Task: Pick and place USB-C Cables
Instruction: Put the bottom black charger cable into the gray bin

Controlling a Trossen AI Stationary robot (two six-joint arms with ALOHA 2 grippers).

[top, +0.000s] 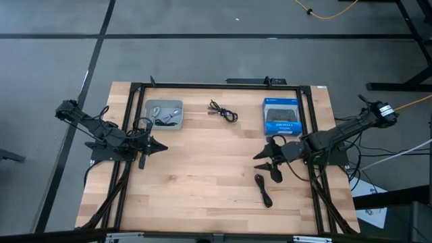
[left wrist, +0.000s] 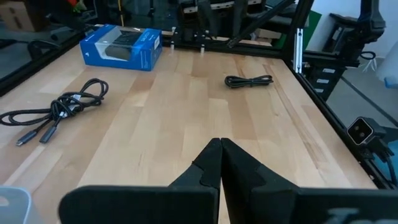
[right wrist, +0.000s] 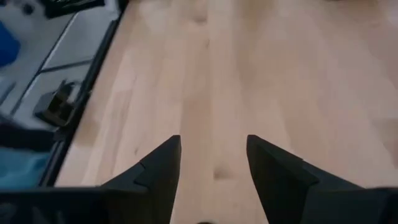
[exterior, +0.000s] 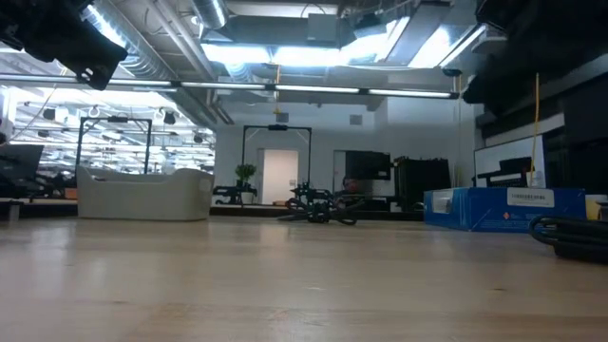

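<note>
While the grey tray (top: 165, 115) at the table's far left already holds what look like cables (top: 162, 119), at least 1 pale and 1 dark, though the high view is too coarse to count them, 2 black cables lie loose on the wood. 1 bundle (top: 223, 111) sits at the far middle, between the tray and the blue box (top: 281, 116). The other (top: 263, 190) lies stretched out near the right front, just in front of the right gripper (top: 264, 160).

That gripper hovers with its fingers (right wrist: 161, 163) spread apart and nothing between them; its wrist view shows only bare wood there. The left gripper (top: 162, 147) waits just in front of the tray, fingers (left wrist: 219, 163) pressed together, holding nothing.

So the job seems partly done: some cables are placed and 2 remain to be picked up. The near right one is probably next, given how close the open gripper is.
</note>
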